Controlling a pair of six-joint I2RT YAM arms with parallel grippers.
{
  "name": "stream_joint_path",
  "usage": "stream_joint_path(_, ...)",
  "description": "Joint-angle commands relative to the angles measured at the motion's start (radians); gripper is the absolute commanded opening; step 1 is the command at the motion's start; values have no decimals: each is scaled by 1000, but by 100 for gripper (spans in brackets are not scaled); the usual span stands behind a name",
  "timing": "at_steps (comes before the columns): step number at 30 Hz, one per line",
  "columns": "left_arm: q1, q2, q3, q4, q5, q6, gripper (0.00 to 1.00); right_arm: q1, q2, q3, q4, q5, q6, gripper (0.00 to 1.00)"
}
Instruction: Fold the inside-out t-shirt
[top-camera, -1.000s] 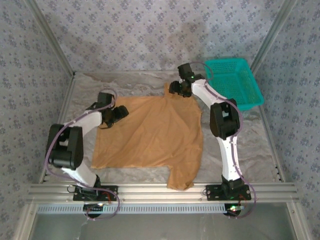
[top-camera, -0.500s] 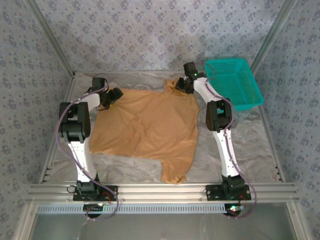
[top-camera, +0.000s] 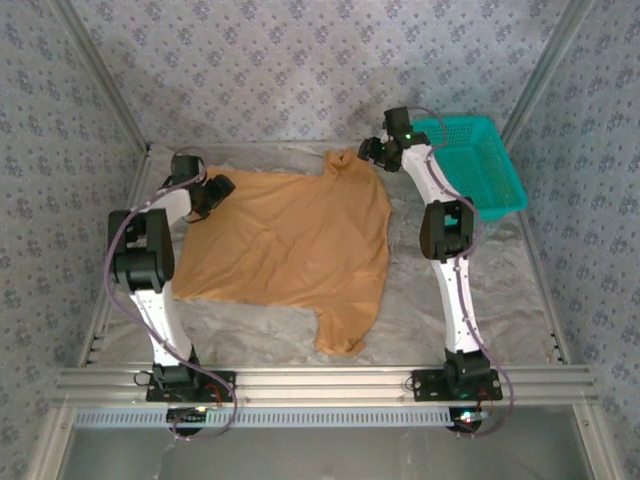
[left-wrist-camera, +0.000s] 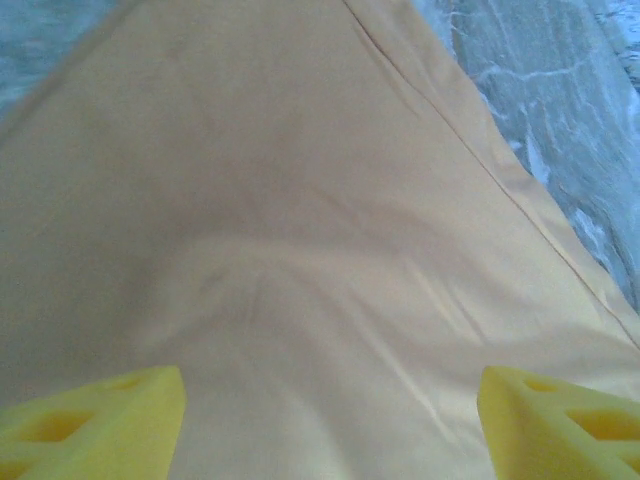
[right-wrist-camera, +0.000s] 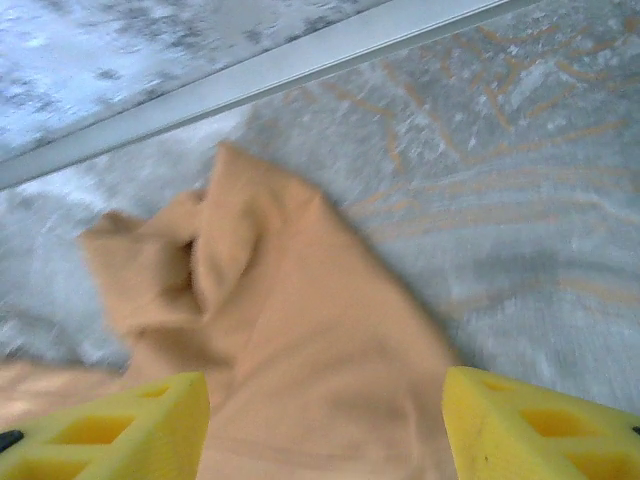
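Orange-tan soft cloth inside-out t-shirt (top-camera: 290, 240) is spread on grey marbled bench (top-camera: 500, 290), left of teal plastic mesh basket (top-camera: 468, 168). Right fingers (right-wrist-camera: 110, 430) are held wide apart over its bunched end nr basket. Left fingers (left-wrist-camera: 100, 415) are held wide apart over shirt edge farthest from basket.
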Motion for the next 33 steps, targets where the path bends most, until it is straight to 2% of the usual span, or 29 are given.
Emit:
stream_joint_path(1, 2, -230, -46, -125, -103, 51, 77, 43, -278, -184, -28, 19, -37, 65)
stream_joint_path(4, 2, -386, -148, -277, -192, 76, 77, 102, -497, -499, -12, 56, -35, 64)
stream_joint_path(8, 14, -589, -344, -348, -270, 53, 78, 217, -756, -901, 43, 151, -24, 58)
stream_joint_path(11, 40, -696, -459, -351, -228, 45, 80, 272, -872, -1126, 132, 137, 8, 55)
stream_joint_path(14, 51, -732, -518, -331, -176, 47, 80, 279, -877, -1249, 193, 93, 23, 55)
stream_joint_path(19, 52, -660, -524, -294, -138, 55, 82, 254, -742, -1235, 235, 105, 14, 55)
stream_joint_path(27, 75, -500, -472, -211, -108, 41, 82, 142, -552, -1008, 175, 104, -8, 57)
stream_joint_path(33, 75, -399, -398, -170, -104, 36, 82, 112, -378, -766, 123, 73, -29, 59)
